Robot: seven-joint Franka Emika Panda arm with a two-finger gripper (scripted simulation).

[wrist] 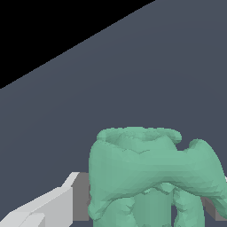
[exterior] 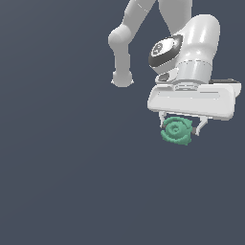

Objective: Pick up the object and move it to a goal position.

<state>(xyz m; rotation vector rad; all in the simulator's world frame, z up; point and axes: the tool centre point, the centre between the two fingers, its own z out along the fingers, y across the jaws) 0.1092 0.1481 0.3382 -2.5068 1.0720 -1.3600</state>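
Closest to the wrist camera, the object (wrist: 153,177) fills the foreground — a teal-green lumpy mass sitting between the fingers (wrist: 46,206), one white finger with its grey pad pressed to one flank and a sliver of the other pad at the opposite edge. The gripper (exterior: 182,128) is pinching the object, the jaws drawn in against its sides. In the exterior view the spiral face shows just beneath the white hand, held between the fingertips. Whether it has left the dark grey floor (exterior: 72,182) cannot be told, since no shadow or gap gives height. The step in hand looks like the carry after the grasp. The next move calls for a steady transfer toward the goal — no goal marker shows in either view.
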